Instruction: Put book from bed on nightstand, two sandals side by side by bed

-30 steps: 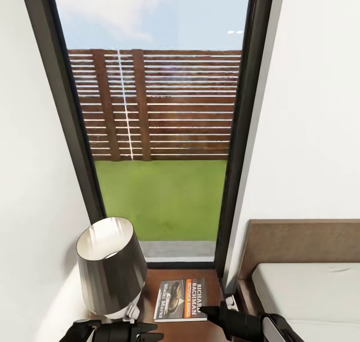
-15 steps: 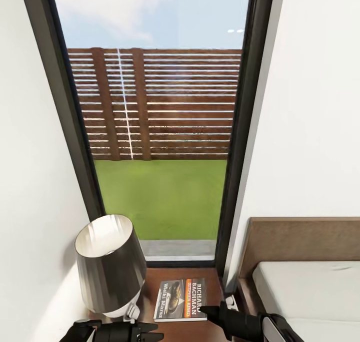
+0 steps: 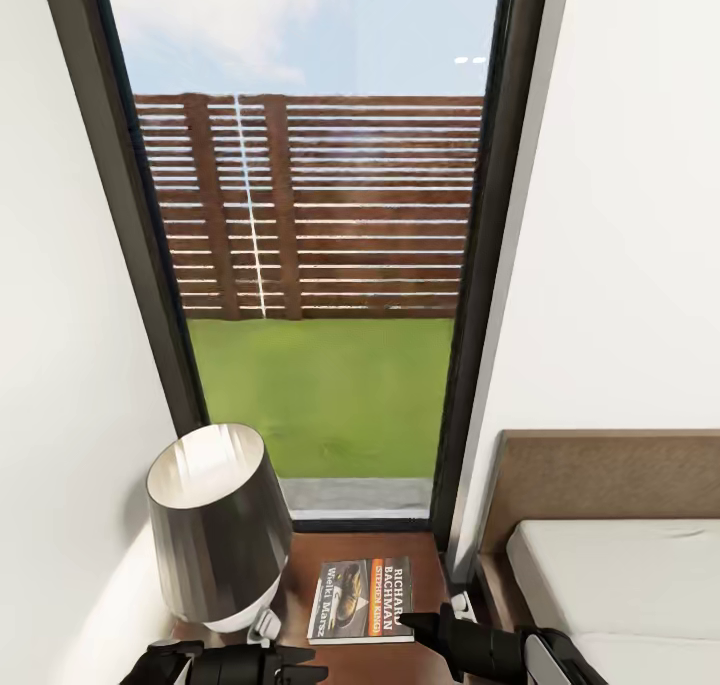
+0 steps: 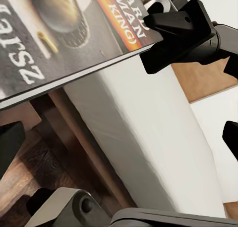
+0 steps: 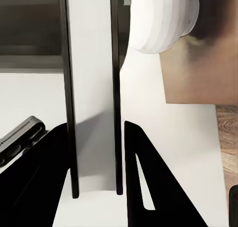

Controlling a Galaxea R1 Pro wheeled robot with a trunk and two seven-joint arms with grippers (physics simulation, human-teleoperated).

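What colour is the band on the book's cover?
Orange, running between the dark picture and the white lettering on the book; clearest in the head view.

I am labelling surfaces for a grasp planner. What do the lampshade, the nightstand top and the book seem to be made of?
The lampshade looks like brushed metal: grey, with streaked reflections. The nightstand top seems to be dark brown wood with a glossy finish, possibly veneer. The book looks like a thin paperback with a printed, slightly shiny cover.

Glossy black arms, angular jaws.
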